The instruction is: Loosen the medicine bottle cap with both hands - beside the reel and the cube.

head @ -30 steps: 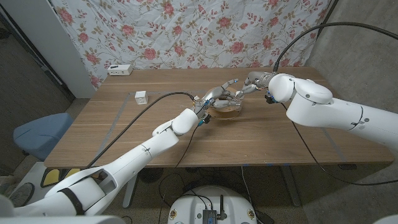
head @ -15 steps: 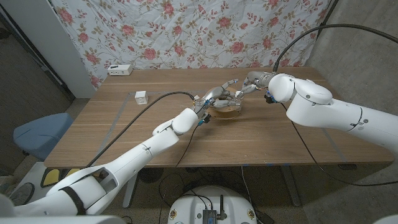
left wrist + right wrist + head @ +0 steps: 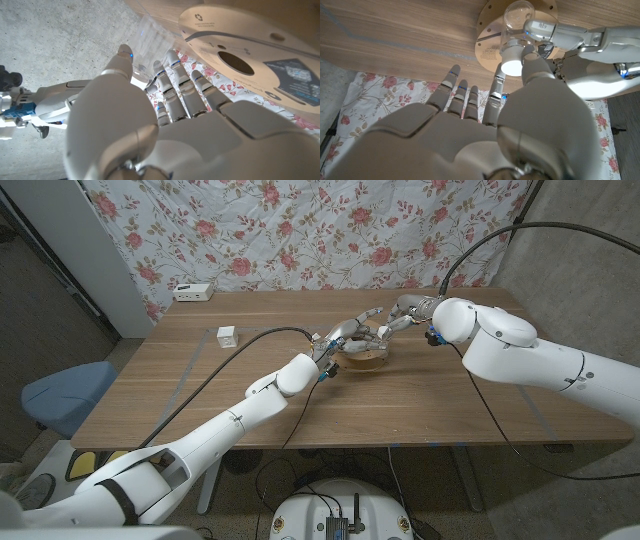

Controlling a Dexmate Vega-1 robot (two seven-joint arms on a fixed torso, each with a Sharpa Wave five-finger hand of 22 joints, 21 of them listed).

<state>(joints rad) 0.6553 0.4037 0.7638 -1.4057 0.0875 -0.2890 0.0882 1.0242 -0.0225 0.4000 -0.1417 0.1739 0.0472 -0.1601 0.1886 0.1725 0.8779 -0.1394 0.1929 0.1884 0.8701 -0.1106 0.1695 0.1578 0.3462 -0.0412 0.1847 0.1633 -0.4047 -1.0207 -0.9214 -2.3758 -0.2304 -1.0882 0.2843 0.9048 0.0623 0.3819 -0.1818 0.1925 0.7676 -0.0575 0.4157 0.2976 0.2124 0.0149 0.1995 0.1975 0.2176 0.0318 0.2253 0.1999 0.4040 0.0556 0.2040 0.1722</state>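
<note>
wooden tabletop [image 3: 200, 395] | clear plastic medicine bottle with white cap [image 3: 519, 30] above the flat round pale reel [image 3: 492, 25], mid-tabletop | step, likely: two-hand grasp, twist pending | left hand [image 3: 352, 332] holds body, right hand [image 3: 400, 313] pinches cap | next: counter-rotate, body steady | white cube [image 3: 227, 336] well apart | reel label unreadable, recycling mark only

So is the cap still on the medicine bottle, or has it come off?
On: in the right wrist view the white cap sits on the clear bottle, held above the reel by both hands. Whether it is loosened, cannot tell.
</note>
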